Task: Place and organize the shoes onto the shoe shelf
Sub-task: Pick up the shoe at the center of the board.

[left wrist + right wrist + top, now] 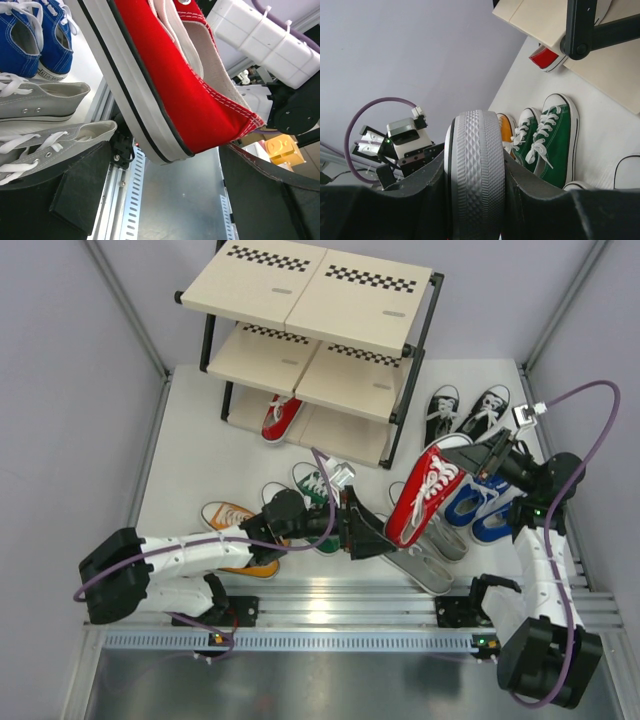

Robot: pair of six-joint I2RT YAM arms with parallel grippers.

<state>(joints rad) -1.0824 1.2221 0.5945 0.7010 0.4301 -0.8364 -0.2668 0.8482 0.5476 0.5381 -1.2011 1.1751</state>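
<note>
- Hanging tilted over the table, at about 5 o'clock from the three-tier shoe shelf of beige panels and black tube frame (pixel 300 285), the red canvas sneaker with white laces and sole (pixel 425 495) is clamped at its ribbed rubber toe by the right gripper (pixel 477 200). Its heel points toward 7 o'clock.
- The left gripper (pixel 372 533) stands with jaws wide apart on either side of that heel; I cannot tell whether either pad touches it. If it closes off-centre, it may pinch only the soft heel collar, and the shoe could twist free.
- If the right gripper lets go before the left has a firm hold, the shoe would likely drop onto the grey canvas sneakers (pixel 430 555) just beneath, at 6 o'clock.
- With only the toe held, a bump from the left arm could swing the heel sideways.
- The matching red sneaker (pixel 280 418) sits on the bottom tier at 10 o'clock. Carrying this one there risks clipping the shelf's black frame post.
</note>
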